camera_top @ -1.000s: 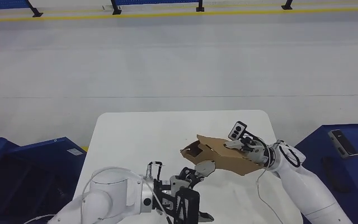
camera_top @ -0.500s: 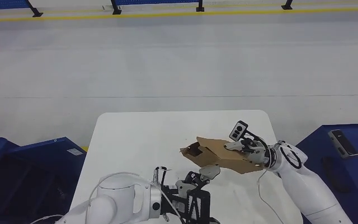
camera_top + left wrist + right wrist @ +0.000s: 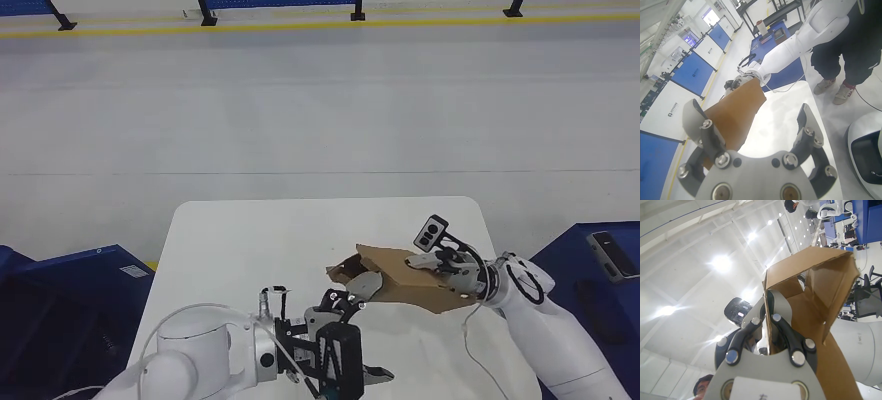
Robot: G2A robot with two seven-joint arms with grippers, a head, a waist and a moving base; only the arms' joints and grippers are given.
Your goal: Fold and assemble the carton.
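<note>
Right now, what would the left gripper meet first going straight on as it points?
The left gripper would probably meet the carton, partly between its open fingers; depth is unclear.

Looking like a big robot lab or factory hall, not a home. Smooth pale floor (image 3: 320,110) is stretching far out, with a yellow floor line (image 3: 300,24) running across it. Blue partition panels (image 3: 693,73) on black feet are fencing off bays. A high white ceiling (image 3: 687,256) is carrying rows of bright lights (image 3: 721,263). Black metal racks (image 3: 785,9) are standing at the back, office chairs (image 3: 865,296) are sitting by desks, and another white robot (image 3: 829,209) is standing far off. The white counter (image 3: 250,260) is sitting between dark blue side tables (image 3: 70,300).
</note>
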